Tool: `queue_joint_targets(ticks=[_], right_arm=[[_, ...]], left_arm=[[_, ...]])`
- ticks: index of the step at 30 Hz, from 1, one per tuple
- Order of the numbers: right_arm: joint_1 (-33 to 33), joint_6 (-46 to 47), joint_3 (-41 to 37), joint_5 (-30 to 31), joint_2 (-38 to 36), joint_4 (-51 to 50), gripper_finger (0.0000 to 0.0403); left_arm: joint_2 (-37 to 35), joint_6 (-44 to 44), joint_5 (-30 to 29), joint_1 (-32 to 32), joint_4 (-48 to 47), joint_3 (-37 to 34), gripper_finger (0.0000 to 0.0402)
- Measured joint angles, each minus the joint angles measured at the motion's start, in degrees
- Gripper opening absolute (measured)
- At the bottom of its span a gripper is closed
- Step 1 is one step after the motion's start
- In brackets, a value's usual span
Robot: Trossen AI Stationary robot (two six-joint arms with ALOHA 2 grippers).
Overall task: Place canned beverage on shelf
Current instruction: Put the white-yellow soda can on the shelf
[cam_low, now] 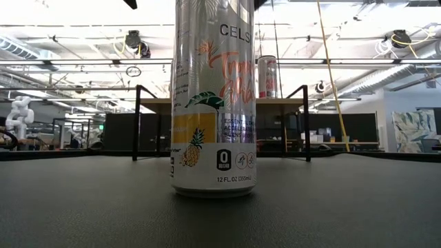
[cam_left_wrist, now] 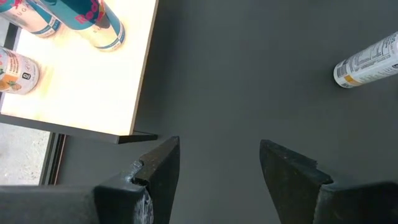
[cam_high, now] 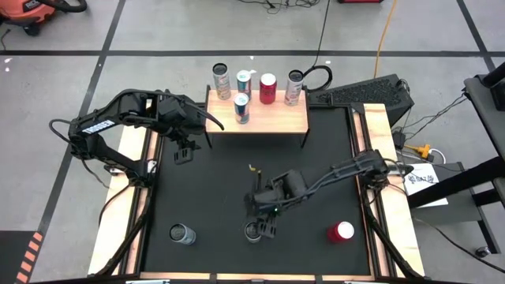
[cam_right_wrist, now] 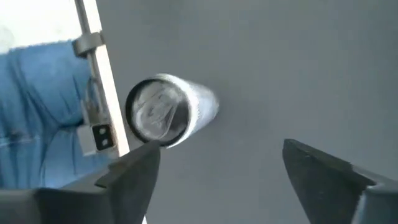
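Close against the low camera stands a tall silver can with pineapple artwork (cam_low: 213,103), upright on the large black mat (cam_high: 316,166). From the left: the left gripper (cam_high: 183,150) hangs just off the shelf's left end, fingers spread wide, holding nothing. The small light-wood shelf on thin black legs (cam_high: 272,120) carries five upright cans. A silver can (cam_high: 182,234) stands near the mat's front. The right gripper (cam_high: 263,222) hovers over the pineapple can, jaws wide apart. A red can (cam_high: 341,232) stands farther right.

Grey taped floor (cam_high: 158,31), open ceiling with lights (cam_low: 83,62), perhaps dark cabinets.
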Motion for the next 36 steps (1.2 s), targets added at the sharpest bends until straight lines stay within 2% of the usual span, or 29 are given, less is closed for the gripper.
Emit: queue_joint_targets(ticks=[4, 8, 17, 21, 27, 32, 36], right_arm=[[1.0, 3.1, 0.0, -0.5, 1.1, 0.9, 0.0348], [1.6, 5.7, 0.0, -2.5, 1.5, 4.5, 0.0358], [3.7, 7.4, 0.0, -3.0, 2.8, 10.1, 0.0359], [3.6, 9.4, 0.0, -2.9, 3.1, 9.8, 0.0359], [3.3, 9.3, 0.0, -3.1, 3.2, 9.3, 0.0359], [3.3, 6.5, 0.0, -2.9, 3.2, 9.2, 0.0359], [3.6, 5.3, 0.0, 0.0, 3.2, 8.3, 0.0359]], left_arm=[[0.0, 0.0, 0.0, 0.0, 0.0, 0.0, 0.0216], [0.0, 0.0, 0.0, 0.0, 0.0, 0.0, 0.0216], [0.0, 0.1, -0.4, 0.0, 0.0, 0.0, 0.0216], [0.0, -1.7, -2.8, 0.0, 0.0, 0.0, 0.0216], [0.0, -2.0, -2.9, 0.0, 0.0, 0.0, 0.0216], [0.0, -5.7, -3.0, 0.0, 0.5, 0.0, 0.0216], [0.0, -8.1, -3.3, 0.0, 0.6, 0.0, 0.0216]])
